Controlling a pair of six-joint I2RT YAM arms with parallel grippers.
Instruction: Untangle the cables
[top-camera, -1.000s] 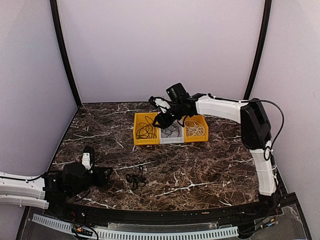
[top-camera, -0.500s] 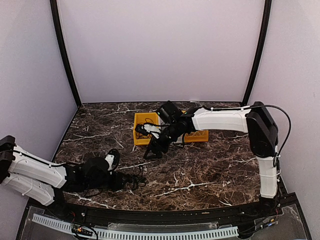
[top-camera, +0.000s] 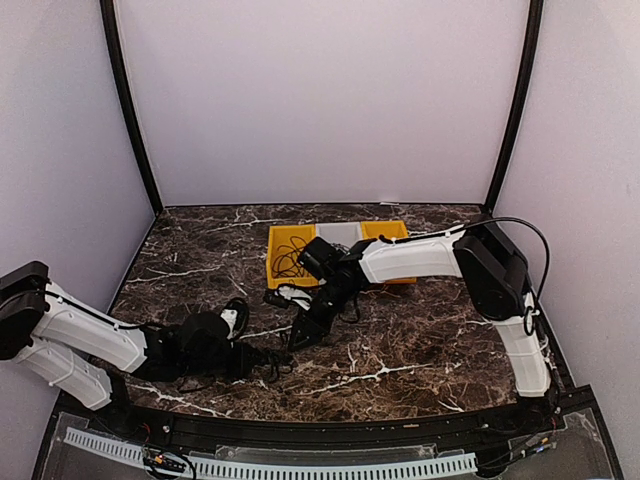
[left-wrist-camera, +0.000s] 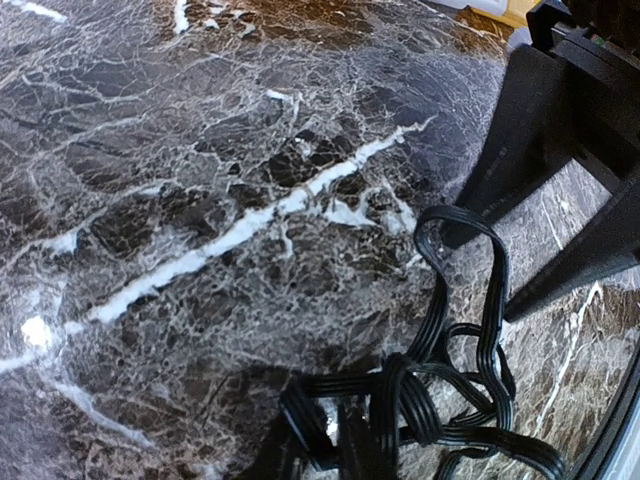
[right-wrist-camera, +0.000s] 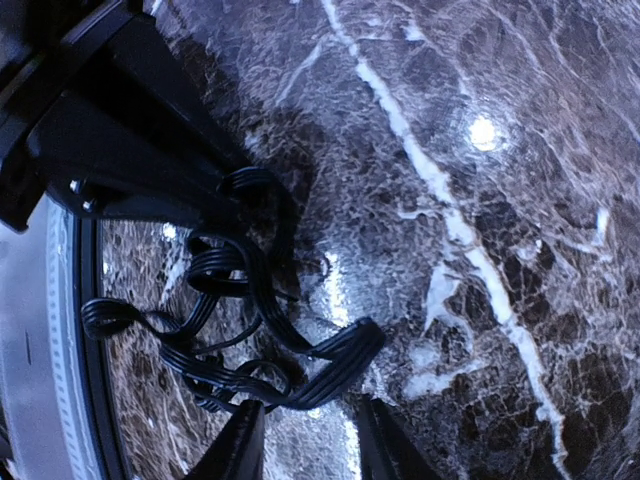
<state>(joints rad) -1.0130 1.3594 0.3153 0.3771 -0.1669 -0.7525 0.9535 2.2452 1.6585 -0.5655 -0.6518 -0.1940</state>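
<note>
A black cable bundle (top-camera: 272, 360) lies tangled on the marble table near the front edge. It also shows in the left wrist view (left-wrist-camera: 450, 395) and the right wrist view (right-wrist-camera: 250, 330). My left gripper (top-camera: 250, 361) comes in low from the left, and its fingers (left-wrist-camera: 300, 435) close narrowly around a strand at the bundle's left end. My right gripper (top-camera: 301, 334) is open, and its two fingertips (right-wrist-camera: 310, 405) stand just short of a flat loop (right-wrist-camera: 345, 355) of the bundle. Another black cable (top-camera: 290, 260) lies in the left yellow bin. The white cable is hidden behind the right arm.
Three small bins stand in a row at the back: a yellow one (top-camera: 274, 240), a grey one (top-camera: 340, 233) and a yellow one (top-camera: 388, 229), the last partly covered by the right arm. The table's front rim (top-camera: 300, 425) runs just in front of the bundle.
My right arm swung from over the bins down to the bundle on the table. My left arm stretched right until its gripper reached the bundle.
</note>
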